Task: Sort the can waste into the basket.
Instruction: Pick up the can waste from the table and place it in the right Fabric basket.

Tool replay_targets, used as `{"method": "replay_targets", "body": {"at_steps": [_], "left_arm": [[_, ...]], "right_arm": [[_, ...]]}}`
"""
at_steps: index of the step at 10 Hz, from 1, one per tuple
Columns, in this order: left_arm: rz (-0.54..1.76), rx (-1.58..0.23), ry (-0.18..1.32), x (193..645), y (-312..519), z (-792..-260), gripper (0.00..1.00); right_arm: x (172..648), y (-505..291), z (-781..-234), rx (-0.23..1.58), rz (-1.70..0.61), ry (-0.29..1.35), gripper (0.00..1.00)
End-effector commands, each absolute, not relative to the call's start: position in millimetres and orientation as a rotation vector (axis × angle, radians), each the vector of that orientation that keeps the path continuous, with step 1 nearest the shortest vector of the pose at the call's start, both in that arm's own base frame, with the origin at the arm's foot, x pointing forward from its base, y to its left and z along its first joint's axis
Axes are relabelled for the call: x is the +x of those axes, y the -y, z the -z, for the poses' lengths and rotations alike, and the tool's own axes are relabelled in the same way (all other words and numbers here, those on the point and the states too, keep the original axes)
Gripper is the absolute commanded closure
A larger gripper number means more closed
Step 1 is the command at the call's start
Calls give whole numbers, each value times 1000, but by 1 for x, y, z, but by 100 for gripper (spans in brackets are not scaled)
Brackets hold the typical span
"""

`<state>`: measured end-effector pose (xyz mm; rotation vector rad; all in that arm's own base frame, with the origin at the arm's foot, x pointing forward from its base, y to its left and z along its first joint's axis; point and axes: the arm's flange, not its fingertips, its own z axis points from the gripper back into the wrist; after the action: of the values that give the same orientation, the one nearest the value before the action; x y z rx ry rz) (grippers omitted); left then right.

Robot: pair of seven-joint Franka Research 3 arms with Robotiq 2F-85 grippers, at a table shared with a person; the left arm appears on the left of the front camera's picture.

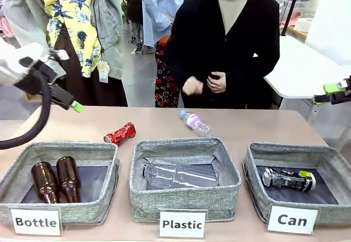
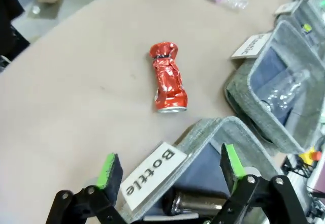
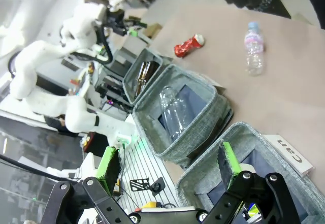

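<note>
Now, step in hand: about halfway; one can sorted, the second waiting to be fetched, nothing gripped.
Dark can (image 1: 288,179): lies flat inside the basket (image 1: 258,201), behind the white "Can" card (image 1: 292,219); counts as done.
Red can (image 2: 167,84): lies on its side on the bench (image 2: 76,107), just beyond the far wall of the Bottle bin (image 1: 88,209), well apart from the basket.
Left tool (image 2: 170,165): spread wide, pinches nothing; hovers above the Bottle bin's corner, aimed toward the red can.
Right tool (image 3: 168,163): spread wide, empty; hangs high at the bench's right side, above the basket's corner by the card.
Next move, by judgement: calls for lowering the left tool over the red can, pads either side of its crumpled waist, closing firmly, lifting, then carrying it past the Plastic bin (image 1: 142,198) to the basket.
Watch for: clear bottle (image 1: 194,122) loose on the bench and brown bottles (image 1: 55,180) in their bin; not can waste, best left alone.
Person's hands (image 1: 193,86): held close together at the waist, off the bench.
</note>
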<state>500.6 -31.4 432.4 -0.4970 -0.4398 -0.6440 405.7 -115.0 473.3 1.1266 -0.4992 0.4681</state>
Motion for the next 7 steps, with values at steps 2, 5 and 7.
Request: {"method": "replay_targets", "body": {"at_steps": [2,5,7], "left_arm": [[740,-349,375,535,107,-424,0],[813,-201,409,550,170,-399,0],[811,-162,340,560,195,-376,0]], "right_arm": [[405,117,-476,1126,-492,502,0],[405,117,-476,1126,-492,502,0],[405,117,-476,1126,-492,502,0]]}}
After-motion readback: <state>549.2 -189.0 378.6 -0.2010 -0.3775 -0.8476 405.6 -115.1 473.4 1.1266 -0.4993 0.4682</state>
